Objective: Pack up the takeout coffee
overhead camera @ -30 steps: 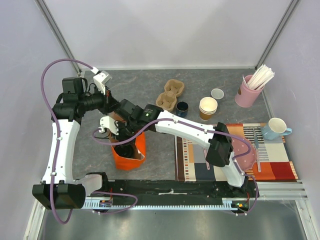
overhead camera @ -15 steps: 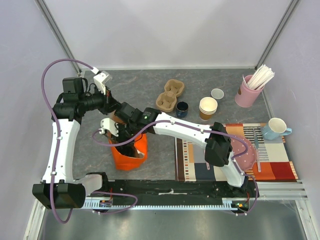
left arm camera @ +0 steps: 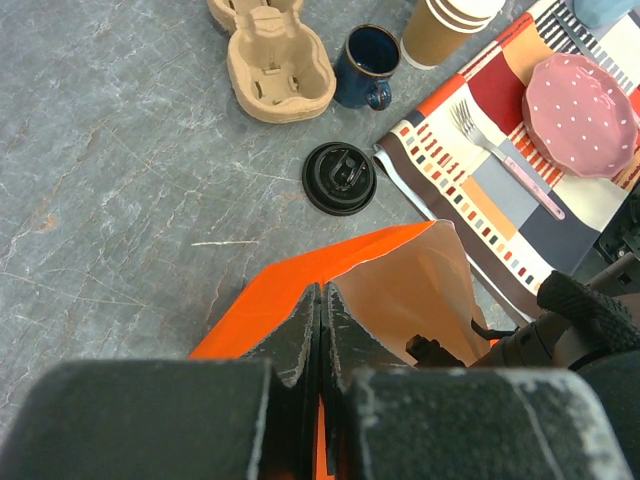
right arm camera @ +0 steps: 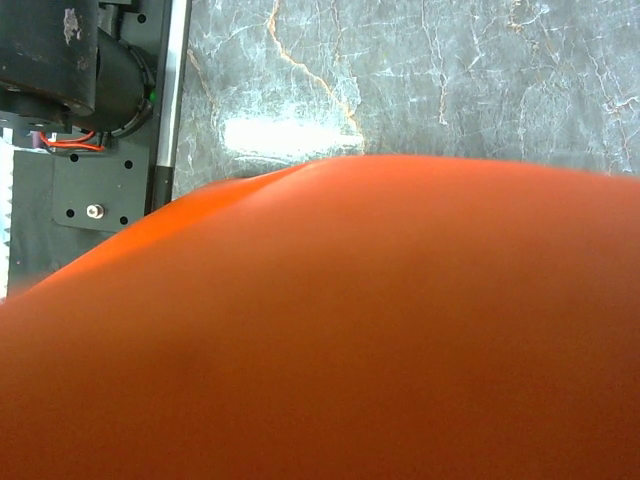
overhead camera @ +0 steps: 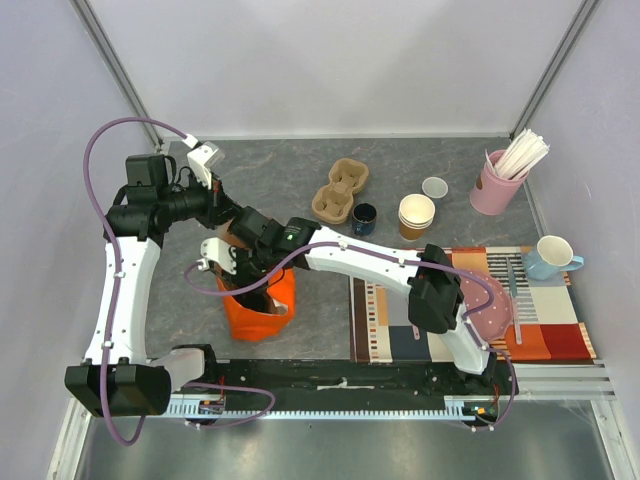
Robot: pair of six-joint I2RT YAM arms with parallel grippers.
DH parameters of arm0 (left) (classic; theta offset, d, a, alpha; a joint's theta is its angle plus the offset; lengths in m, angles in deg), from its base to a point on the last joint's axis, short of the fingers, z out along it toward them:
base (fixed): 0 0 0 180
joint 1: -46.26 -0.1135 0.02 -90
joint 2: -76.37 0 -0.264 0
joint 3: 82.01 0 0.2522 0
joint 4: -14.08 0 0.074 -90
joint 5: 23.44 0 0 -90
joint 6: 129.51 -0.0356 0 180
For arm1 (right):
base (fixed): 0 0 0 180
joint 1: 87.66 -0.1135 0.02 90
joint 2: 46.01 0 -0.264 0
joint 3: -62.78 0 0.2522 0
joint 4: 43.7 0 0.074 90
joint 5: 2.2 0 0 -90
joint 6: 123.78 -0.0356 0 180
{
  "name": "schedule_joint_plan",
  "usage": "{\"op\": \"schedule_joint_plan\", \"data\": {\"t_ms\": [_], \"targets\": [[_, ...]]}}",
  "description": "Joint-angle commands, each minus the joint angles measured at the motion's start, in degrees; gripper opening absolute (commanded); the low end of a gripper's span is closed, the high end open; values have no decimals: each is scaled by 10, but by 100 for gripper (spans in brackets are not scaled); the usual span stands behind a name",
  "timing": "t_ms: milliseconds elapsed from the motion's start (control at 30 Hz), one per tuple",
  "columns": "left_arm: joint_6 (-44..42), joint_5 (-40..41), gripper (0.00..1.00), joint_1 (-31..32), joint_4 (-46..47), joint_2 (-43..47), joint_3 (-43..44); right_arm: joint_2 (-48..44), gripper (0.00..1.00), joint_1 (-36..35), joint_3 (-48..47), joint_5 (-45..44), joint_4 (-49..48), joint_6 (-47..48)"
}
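Bag (overhead camera: 265, 315) comes first, an orange one standing near the arms. The left gripper (left arm camera: 320, 300) is pinched tight on its top edge. The right arm (overhead camera: 360, 258) reaches down into the bag. The right gripper is hidden inside, so I cannot tell if it is wide or narrow. The takeout coffee is not in sight; I think it is down in the bag. A paper cup like that is likely light and soft, and the drink can spill. Hold it gently round the sides, under the lid, and keep it upright. How it looks I cannot say. Farther off are a loose black lid (left arm camera: 340, 178) and a stack of paper cups (overhead camera: 416, 214).
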Motion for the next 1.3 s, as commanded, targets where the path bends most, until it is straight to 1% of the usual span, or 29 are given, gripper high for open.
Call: {"op": "schedule_joint_plan", "data": {"t_ms": [0,767,867,900,967,1000,1067,1133,1167,1267], "targets": [[-1,-8,2,3,21,3,11,29,0,-11,12,-17,21,9],[-5,-7,2,3,19,0,14,28,0,-18,10,-38,27,18],[-10,-6,2,2,15,3,14,25,11,-18,5,-39,27,16],[-10,-6,2,2,15,2,13,24,18,-18,3,-43,27,14],[-14,-4,2,2,14,3,11,23,21,-18,2,-45,27,14],[-14,-5,2,2,14,3,10,20,26,-17,1,-46,26,14],[-18,-6,2,2,13,4,11,17,32,-18,-1,-49,27,14],[-19,-7,2,2,11,3,11,12,35,-17,-1,-50,28,13],[-19,-8,2,2,10,4,11,9,38,-18,-3,-48,27,12],[-23,-8,2,2,9,4,11,2,42,-18,-7,-47,28,11]]}}
